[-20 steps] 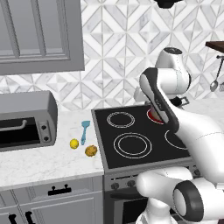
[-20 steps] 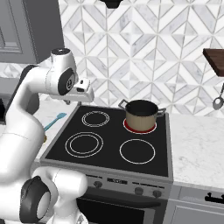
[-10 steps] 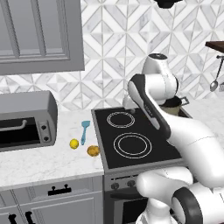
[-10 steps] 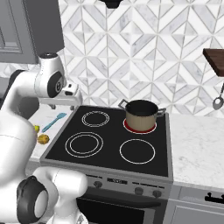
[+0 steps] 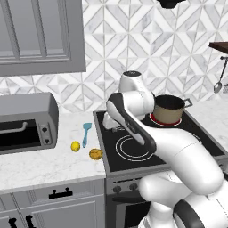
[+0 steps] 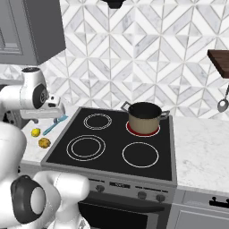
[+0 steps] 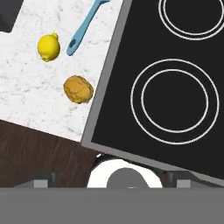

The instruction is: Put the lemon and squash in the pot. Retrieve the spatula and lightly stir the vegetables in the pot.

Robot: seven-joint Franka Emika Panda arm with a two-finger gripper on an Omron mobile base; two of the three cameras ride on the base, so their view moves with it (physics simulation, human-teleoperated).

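A rendered kitchen. At the hand view's upper left, the lemon, squash and spatula lie together on the counter, awaiting pickup. The pot sits on the stove's back burner. Whether the gripper is open cannot be told.

Light is bright, even and diffuse in all three views, with no visible lamp or clear direction. Shadows are faint: only a soft dark smudge sits under the lemon and the squash on the pale table. The black stove top shows no glare. Edges look clean but slightly jagged, as rendered pictures do. Nothing is blurred, and straight lines stay straight out to the corners.
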